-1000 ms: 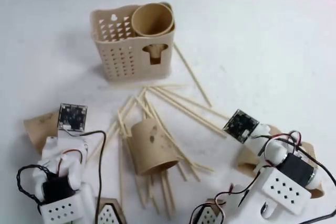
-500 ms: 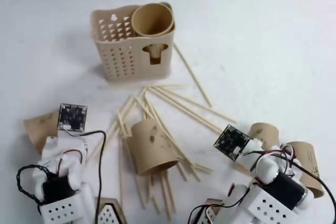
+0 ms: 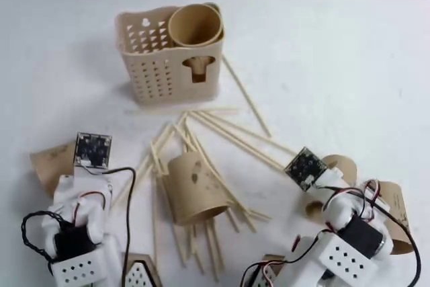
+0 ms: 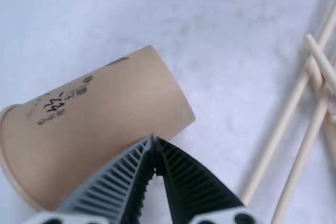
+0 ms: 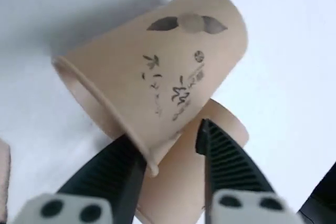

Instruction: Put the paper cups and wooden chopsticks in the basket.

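Note:
The beige perforated basket (image 3: 168, 65) stands at the back with one paper cup (image 3: 195, 25) inside. Wooden chopsticks (image 3: 222, 136) lie scattered in front of it, some under a cup on its side (image 3: 195, 189). My left gripper (image 4: 155, 142) is shut and empty, its tips just over a lying cup (image 4: 94, 124) at the near left (image 3: 50, 162). My right gripper (image 5: 168, 153) is open at the near right, its jaws straddling the rim corner of a tilted cup (image 5: 157, 77), which overlaps a second cup (image 5: 189, 192). Those two cups (image 3: 339, 166) (image 3: 393, 216) flank the right arm.
Single chopsticks run out toward the right of the basket (image 3: 245, 95) and close beside the left cup (image 4: 286, 129). Both arm bases crowd the front edge. Bare white table (image 3: 336, 65) stretches to the back right.
The right arm drew back to the left, uncovering the two cups, then shifted a little right again toward them. The left arm and its cup stayed still.

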`<state>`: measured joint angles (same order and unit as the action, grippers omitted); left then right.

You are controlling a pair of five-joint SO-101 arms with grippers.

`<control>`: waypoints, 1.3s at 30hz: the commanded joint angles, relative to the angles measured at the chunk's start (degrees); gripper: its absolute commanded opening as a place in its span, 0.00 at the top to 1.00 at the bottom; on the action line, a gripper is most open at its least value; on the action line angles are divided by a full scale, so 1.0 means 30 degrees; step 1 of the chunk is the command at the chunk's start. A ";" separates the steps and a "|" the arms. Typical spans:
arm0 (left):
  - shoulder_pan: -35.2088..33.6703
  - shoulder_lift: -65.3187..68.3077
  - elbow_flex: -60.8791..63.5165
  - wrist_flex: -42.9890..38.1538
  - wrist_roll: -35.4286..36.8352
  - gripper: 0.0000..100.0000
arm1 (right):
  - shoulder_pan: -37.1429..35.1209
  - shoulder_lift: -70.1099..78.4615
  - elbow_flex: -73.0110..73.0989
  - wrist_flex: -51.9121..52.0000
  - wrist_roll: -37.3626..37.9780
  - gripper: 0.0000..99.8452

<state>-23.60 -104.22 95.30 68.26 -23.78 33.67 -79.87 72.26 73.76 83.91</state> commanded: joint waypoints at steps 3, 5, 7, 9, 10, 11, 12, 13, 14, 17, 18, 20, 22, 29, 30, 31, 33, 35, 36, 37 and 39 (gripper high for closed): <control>-0.0132 -0.0161 -0.0088 -0.0381 -0.0088 0.97 | -0.2183 -0.0132 -0.1465 -0.0249 -0.2667 0.98; -0.0132 -0.0161 -0.0088 -0.0381 -0.0088 0.97 | -0.2740 -0.0132 -0.1846 -0.0278 -0.4132 0.98; -0.0132 -0.0161 -0.0117 -0.0352 -0.0088 0.97 | -0.3092 -0.0103 -0.2755 -0.0278 -0.5773 0.98; -0.0161 -0.0161 -0.0205 -0.0322 -0.0088 0.97 | -0.3297 0.0044 -0.3985 -0.0220 -0.7531 0.98; -0.0161 -0.0161 -0.0234 -0.0322 -0.0088 0.97 | -0.3443 0.0044 -0.4571 -0.0220 -0.8381 0.98; -0.0161 -0.0161 -0.0440 -0.0293 -0.0088 0.97 | -0.3619 0.0044 -0.5070 -0.0220 -0.9201 0.98; -0.0161 -0.0161 -0.0762 -0.0205 -0.0088 0.97 | -0.3853 0.0044 -0.5509 -0.0190 -1.0022 0.98; -0.0161 -0.0161 -0.1172 0.0059 -0.0088 0.97 | -0.4117 0.0073 -0.5949 0.0044 -1.0696 0.98; -0.0161 -0.0161 -0.1641 0.0440 -0.0088 0.97 | -0.4498 0.0073 -0.6388 0.0366 -1.1311 0.98; -0.0103 -0.0161 -0.3077 0.1465 -0.0088 0.97 | -0.5612 0.0103 -0.7619 0.1451 -1.3070 0.98; -0.0073 -0.0161 -0.3546 0.1582 -0.0088 0.97 | -0.5934 0.0103 -0.7912 0.1656 -1.3597 0.98; -0.0073 -0.0161 -0.4425 0.1582 -0.0088 0.96 | -0.6491 0.0425 -0.8234 0.1773 -1.4593 0.98; -0.0103 -0.0161 -0.5216 0.1582 -0.0088 0.91 | -0.6901 0.1597 -0.8469 0.1744 -1.5473 0.98; -0.0132 -0.0132 -0.9231 0.3077 -0.0996 0.84 | -0.8190 0.9568 -1.1370 0.1656 -1.8579 0.98; -0.0132 -0.0132 -0.9993 0.3370 -0.1172 0.85 | -0.8308 1.0593 -1.1956 0.1656 -1.9018 0.98; -0.0132 -0.0132 -1.0755 0.3663 -0.1231 0.85 | -0.8396 1.1531 -1.2513 0.1656 -1.9370 0.98; -0.0132 -0.0132 -1.1956 0.4044 -0.1260 0.85 | -0.8425 1.2908 -1.3363 0.1656 -2.0044 0.98; -0.0132 0.0103 -1.2835 0.4308 -0.1260 0.85 | -0.8425 1.3788 -1.3890 0.1656 -2.0601 0.98; -0.0132 0.0571 -1.3245 0.4366 -0.1260 0.85 | -0.8425 1.4081 -1.4037 0.1656 -2.0747 0.98; -0.0132 0.1275 -1.3656 0.4454 -0.1260 0.85 | -0.8454 1.4256 -1.4037 0.1597 -2.0923 0.98; -0.0190 0.3355 -1.4652 0.4484 -0.1260 0.85 | -0.8718 1.4549 -1.3949 0.1275 -2.1304 0.98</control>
<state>-23.60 -104.40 58.02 81.36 -27.03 8.70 -36.97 33.05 78.59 21.58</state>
